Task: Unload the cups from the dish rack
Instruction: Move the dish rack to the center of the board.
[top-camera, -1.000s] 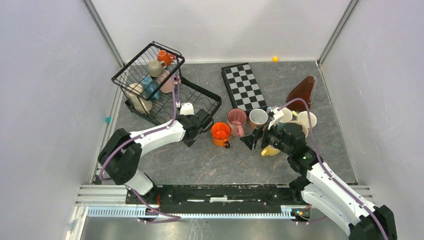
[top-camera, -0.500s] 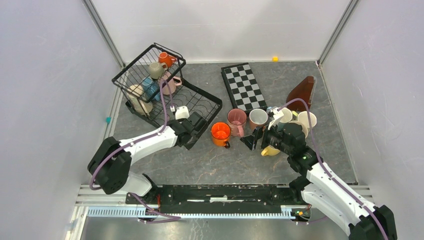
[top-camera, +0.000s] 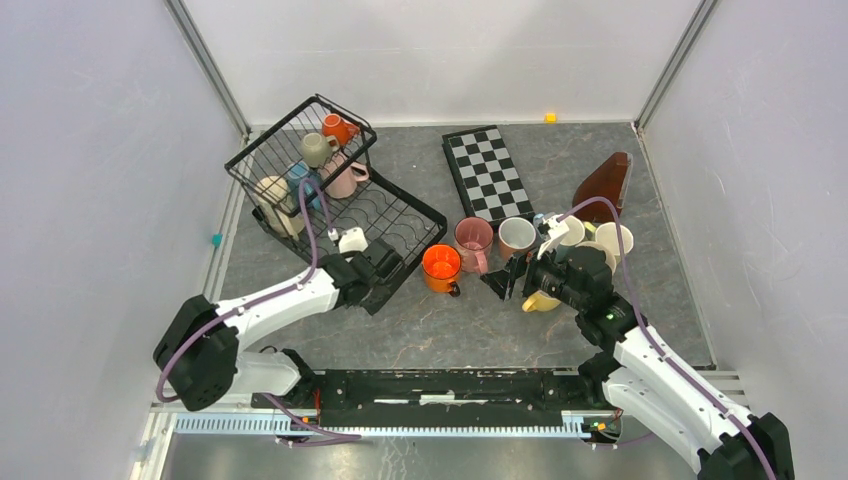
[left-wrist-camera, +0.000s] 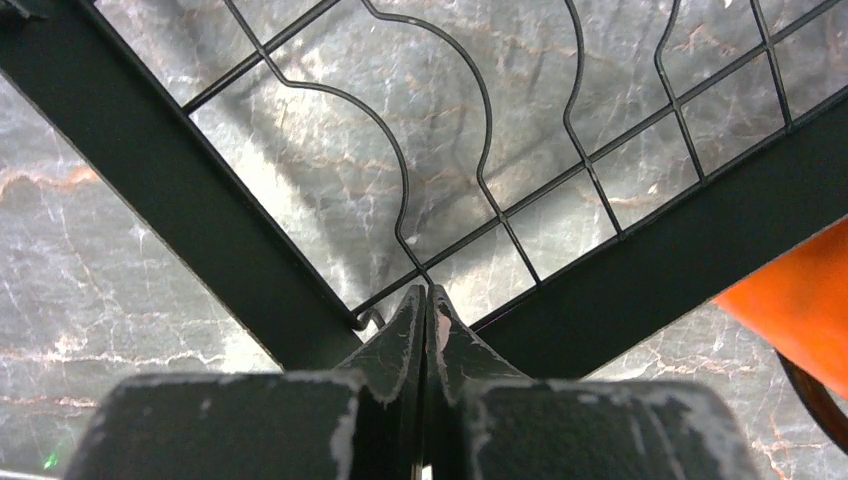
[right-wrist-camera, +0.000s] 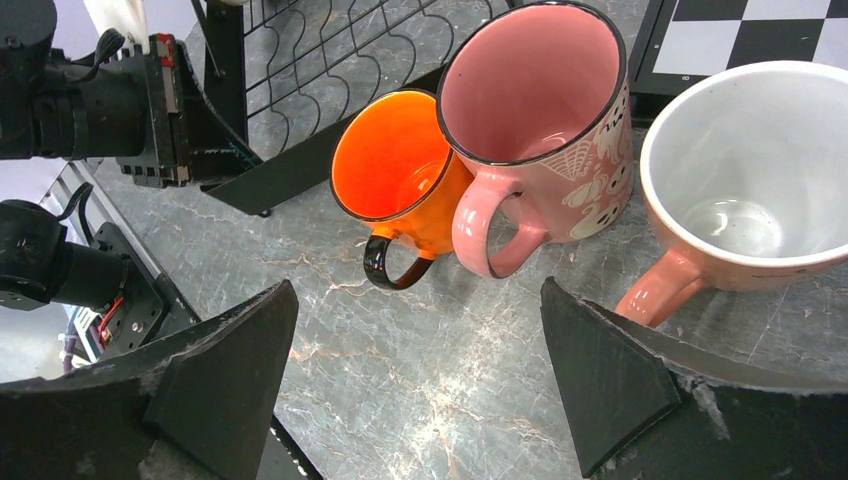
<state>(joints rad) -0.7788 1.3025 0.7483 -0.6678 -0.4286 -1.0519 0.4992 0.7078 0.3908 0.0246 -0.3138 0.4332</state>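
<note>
Now L gripper (left-wrist-camera: 426, 300) closed, maybe pinching dish rack (left-wrist-camera: 200, 200) wire.

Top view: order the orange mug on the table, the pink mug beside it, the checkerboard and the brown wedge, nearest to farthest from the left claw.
From the left claw:
1. Orange mug, just to its right.
2. Pink mug, next along.
3. Checkerboard, behind the mugs.
4. Brown wedge, far right.

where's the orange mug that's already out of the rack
Top view: the orange mug stands upright on the table near centre, just off the dish rack's right edge, with the pink mug close on its right.
</note>
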